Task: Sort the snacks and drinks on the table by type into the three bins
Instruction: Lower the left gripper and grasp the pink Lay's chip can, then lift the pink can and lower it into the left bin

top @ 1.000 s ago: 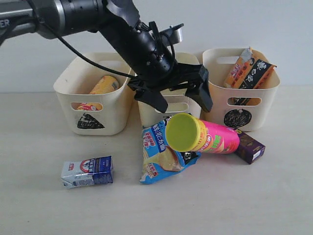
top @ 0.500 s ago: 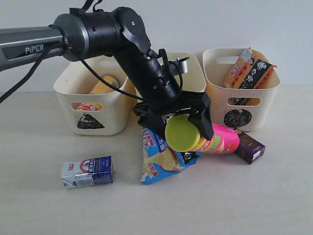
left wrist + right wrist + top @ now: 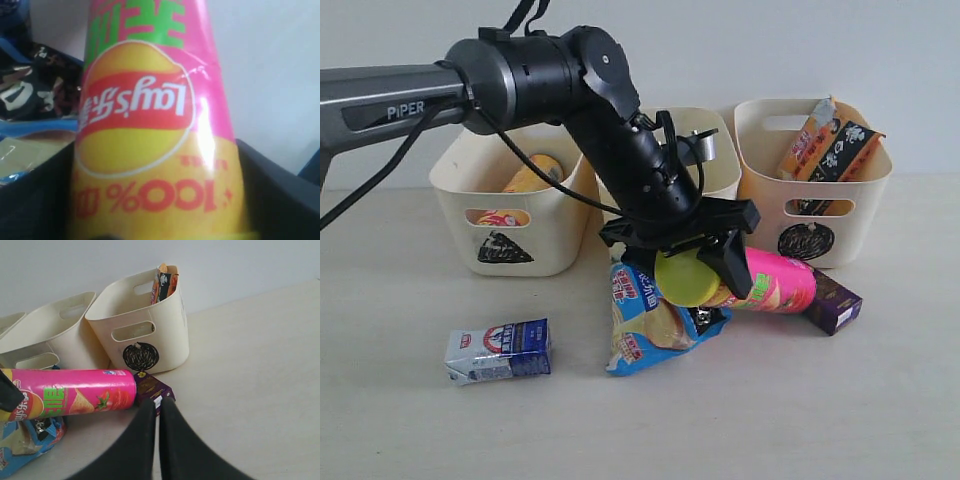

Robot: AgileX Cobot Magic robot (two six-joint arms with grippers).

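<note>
Because the pink chip cylinder (image 3: pixel 775 285) lies sideways on the counter (image 3: pixel 400 420), lid end propped on the blue bag (image 3: pixel 640 325), my left pincer (image 3: pixel 688 272) straddles its probably stiff, light, slick wall near the lid; whether it bites, I cannot tell. Right pincer (image 3: pixel 155 402) hangs pressed together.

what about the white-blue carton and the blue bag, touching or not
Apart. The exterior view shows bare table between the white-blue carton and the blue bag.

Sideways pink chip cyl. (image 3: pixel 775 284) on blue bag (image 3: pixel 638 332).
</note>
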